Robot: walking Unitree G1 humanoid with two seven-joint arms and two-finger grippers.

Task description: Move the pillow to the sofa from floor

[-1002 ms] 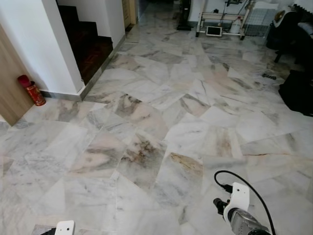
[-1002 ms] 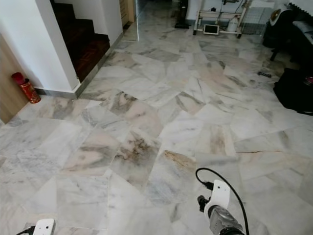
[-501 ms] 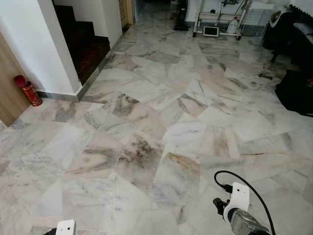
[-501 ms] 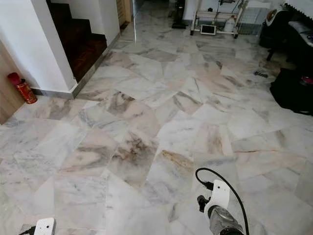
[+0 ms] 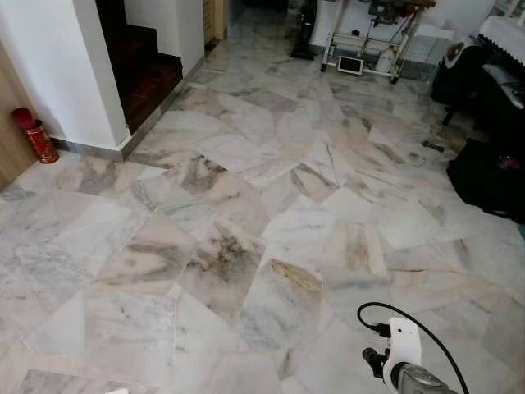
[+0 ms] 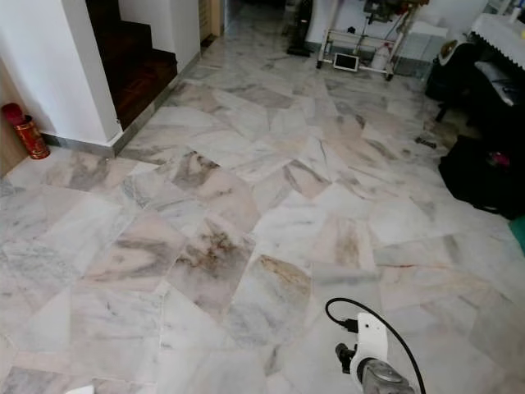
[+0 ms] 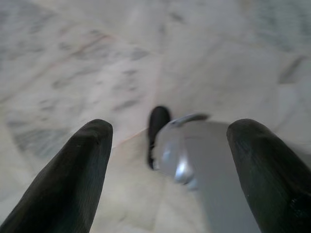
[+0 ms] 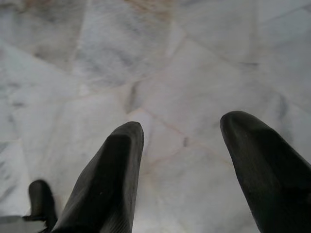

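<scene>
No writing can be read anywhere — the red canister point(image 5: 34, 135) by the white wall point(image 5: 49, 66) at far left is too small to show a label. The left tool point(image 7: 167, 160) and the right tool point(image 8: 182, 170) both hang over the marble floor point(image 5: 246, 205) with fingers spread wide, holding and touching nothing; the right arm point(image 5: 402, 365) sits at near right with a black cable looping over it. The pillow cannot be made out — dark furniture point(image 5: 488, 176) stands at far right and a white cart point(image 5: 365, 49) at the far end.
</scene>
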